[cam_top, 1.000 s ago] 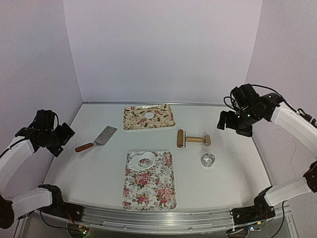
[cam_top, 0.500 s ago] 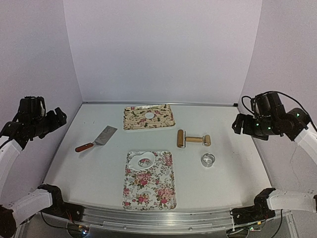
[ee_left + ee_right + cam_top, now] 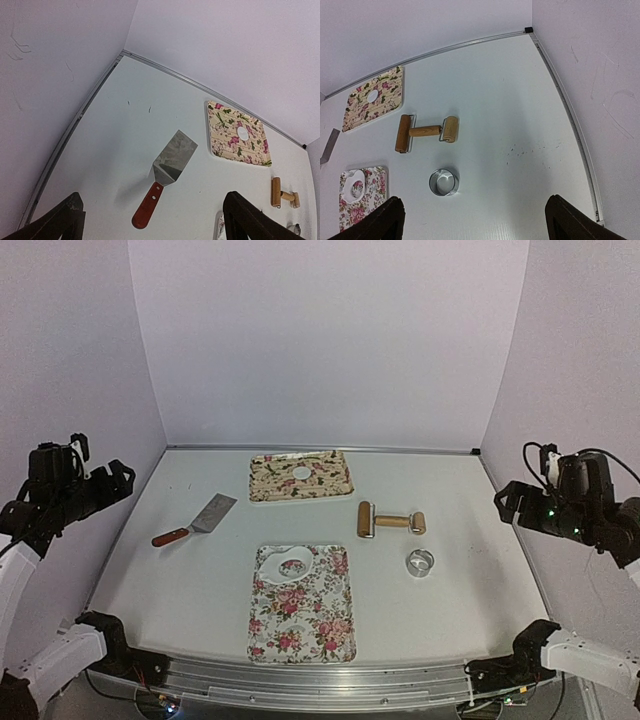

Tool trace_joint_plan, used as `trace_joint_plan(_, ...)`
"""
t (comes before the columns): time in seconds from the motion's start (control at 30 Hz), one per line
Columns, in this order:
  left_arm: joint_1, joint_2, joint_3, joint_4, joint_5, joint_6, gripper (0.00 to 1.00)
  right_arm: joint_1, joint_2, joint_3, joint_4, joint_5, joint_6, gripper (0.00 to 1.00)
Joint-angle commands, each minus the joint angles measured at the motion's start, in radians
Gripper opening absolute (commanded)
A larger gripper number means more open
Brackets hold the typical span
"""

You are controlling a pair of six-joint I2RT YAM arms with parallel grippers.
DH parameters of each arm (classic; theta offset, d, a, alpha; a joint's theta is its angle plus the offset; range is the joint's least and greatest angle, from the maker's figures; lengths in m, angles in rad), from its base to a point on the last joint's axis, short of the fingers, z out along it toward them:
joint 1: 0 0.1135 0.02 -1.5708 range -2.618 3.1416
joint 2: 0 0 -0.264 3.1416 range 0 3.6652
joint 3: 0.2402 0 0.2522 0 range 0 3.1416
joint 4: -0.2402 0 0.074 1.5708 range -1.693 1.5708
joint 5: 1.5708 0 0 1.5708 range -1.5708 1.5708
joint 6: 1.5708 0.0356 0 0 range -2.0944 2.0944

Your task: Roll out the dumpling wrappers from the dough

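A thin white dough patch with a round hole (image 3: 291, 563) lies at the far end of the near flowered tray (image 3: 300, 625); it also shows in the right wrist view (image 3: 355, 181). One round white wrapper (image 3: 302, 472) lies on the far flowered tray (image 3: 330, 480), and shows in the left wrist view (image 3: 243, 132) and the right wrist view (image 3: 372, 93). My left gripper (image 3: 115, 480) is open and empty, high at the table's left edge (image 3: 153, 196). My right gripper (image 3: 510, 502) is open and empty, high at the right edge (image 3: 473, 199).
A wooden rolling pin (image 3: 390, 521) lies right of centre (image 3: 425, 131). A small metal ring (image 3: 420, 562) stands near it (image 3: 443, 181). A red-handled metal spatula (image 3: 195, 521) lies left of centre (image 3: 167, 175). Walls close in on the left, right and back.
Both arms have drawn back outward from the table, the left to the left wall and the right to the right wall. Nothing on the table has moved.
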Motion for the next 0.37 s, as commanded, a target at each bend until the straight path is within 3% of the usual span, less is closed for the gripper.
trace_joint_plan(0.0, 0.002, 0.007, -0.011, 0.048, 0.017, 0.025, 0.95, -0.002, -0.016, -0.015, 0.021, 0.037, -0.020, 0.98)
trace_joint_plan(0.33, 0.002, -0.011, -0.025, 0.058, 0.037, 0.012, 0.96, -0.001, -0.008, -0.017, 0.013, 0.032, 0.030, 0.98)
